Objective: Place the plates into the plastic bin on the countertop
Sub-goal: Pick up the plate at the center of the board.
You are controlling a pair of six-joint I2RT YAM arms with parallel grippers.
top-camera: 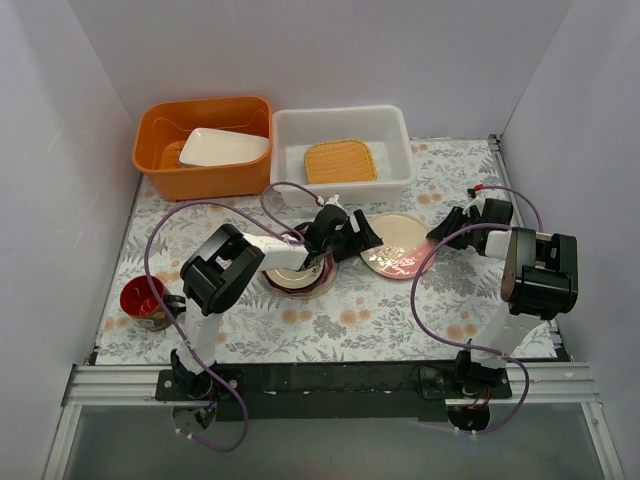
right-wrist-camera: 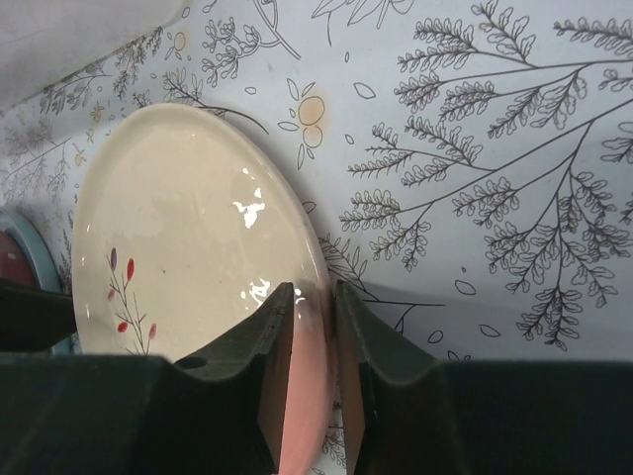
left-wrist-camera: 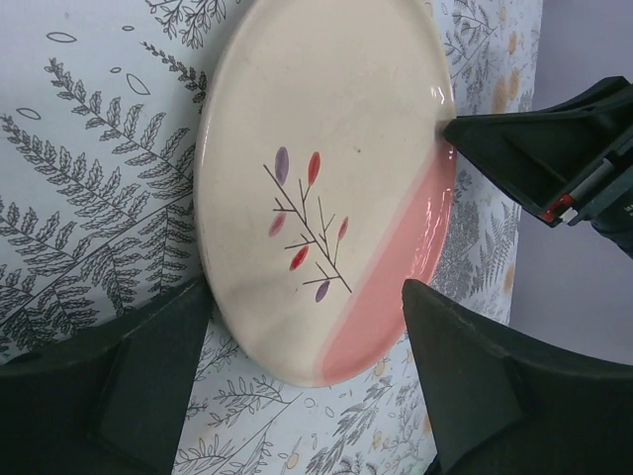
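A cream-and-pink plate [top-camera: 396, 247] with a twig print lies on the countertop [top-camera: 400, 310] in front of the plastic bin [top-camera: 345, 180]. My right gripper [top-camera: 441, 228] is shut on its right rim, one finger above and one below [right-wrist-camera: 315, 297]. My left gripper [top-camera: 357, 234] is open at the plate's left side; in the left wrist view its fingers straddle the plate's near edge [left-wrist-camera: 305, 302] without touching it. An orange woven mat [top-camera: 340, 161] lies inside the bin. A stack of plates with a maroon rim [top-camera: 300, 280] sits under my left arm.
An orange tub [top-camera: 200, 150] holding a white rectangular dish [top-camera: 224, 147] stands left of the bin. A red cup [top-camera: 143, 298] stands at the countertop's left edge. White walls enclose the back and sides. A light-blue plate rim [right-wrist-camera: 22, 249] shows in the right wrist view.
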